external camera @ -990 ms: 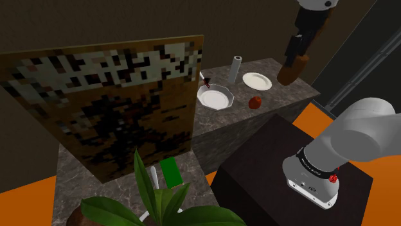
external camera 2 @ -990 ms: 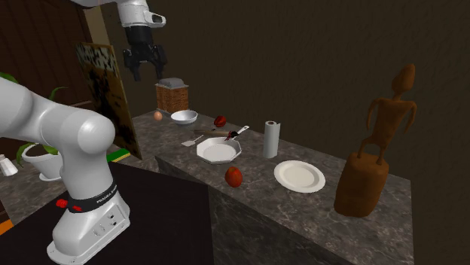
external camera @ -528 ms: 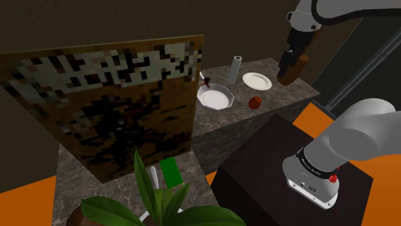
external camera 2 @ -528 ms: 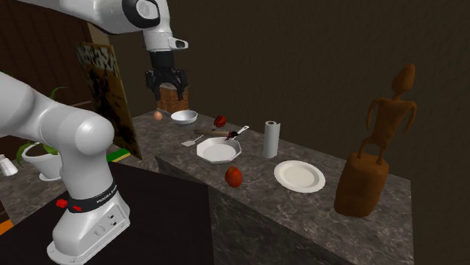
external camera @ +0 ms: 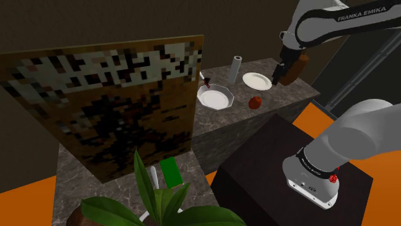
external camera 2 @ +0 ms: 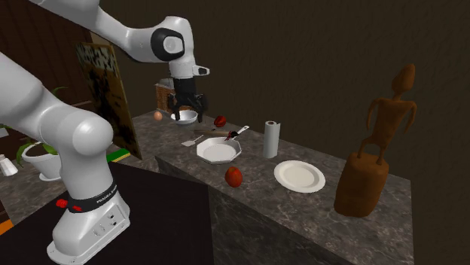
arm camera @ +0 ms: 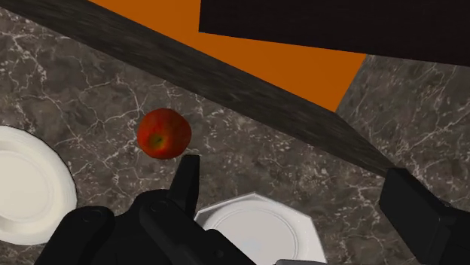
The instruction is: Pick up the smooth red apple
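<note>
Gripper: fingers spread wide, holding nothing, high over marble counter. Red apple: on counter by stand-side edge, apart from fingers, just beside octagonal plate. Round plate near. Paper roll upright beyond.

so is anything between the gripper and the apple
Nothing visible. The open gripper hangs above the counter; the apple lies on it near the edge, clear of the round plate and the octagonal plate.
</note>
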### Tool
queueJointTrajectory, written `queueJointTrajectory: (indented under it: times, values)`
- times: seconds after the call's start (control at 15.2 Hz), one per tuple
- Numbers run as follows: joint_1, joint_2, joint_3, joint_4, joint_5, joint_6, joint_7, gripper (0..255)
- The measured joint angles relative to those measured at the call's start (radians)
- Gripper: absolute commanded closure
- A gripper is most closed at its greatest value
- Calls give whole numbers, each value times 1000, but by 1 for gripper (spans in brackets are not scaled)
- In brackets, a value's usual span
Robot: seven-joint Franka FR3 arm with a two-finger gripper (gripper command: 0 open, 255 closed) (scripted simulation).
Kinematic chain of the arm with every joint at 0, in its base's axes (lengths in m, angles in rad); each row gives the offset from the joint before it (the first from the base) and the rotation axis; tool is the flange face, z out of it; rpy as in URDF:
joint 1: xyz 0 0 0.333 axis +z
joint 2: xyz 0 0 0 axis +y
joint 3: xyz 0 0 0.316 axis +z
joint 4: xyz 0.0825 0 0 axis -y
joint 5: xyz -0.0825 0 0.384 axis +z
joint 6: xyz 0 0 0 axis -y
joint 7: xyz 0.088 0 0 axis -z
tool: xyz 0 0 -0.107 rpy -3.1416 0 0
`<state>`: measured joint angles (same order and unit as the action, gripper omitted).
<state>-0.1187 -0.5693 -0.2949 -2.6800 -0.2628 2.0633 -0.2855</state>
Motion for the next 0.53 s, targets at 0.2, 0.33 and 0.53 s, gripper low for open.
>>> queueJointTrajectory:
  times: [0.2, 0.33, 0.53]
  values:
    - [-6, 106, -67, -4, -5, 122, -59, 0]
    - [1, 195, -111, 10, 10, 202, -103, 0]
    - [15, 327, -176, 27, 56, 322, -188, 0]
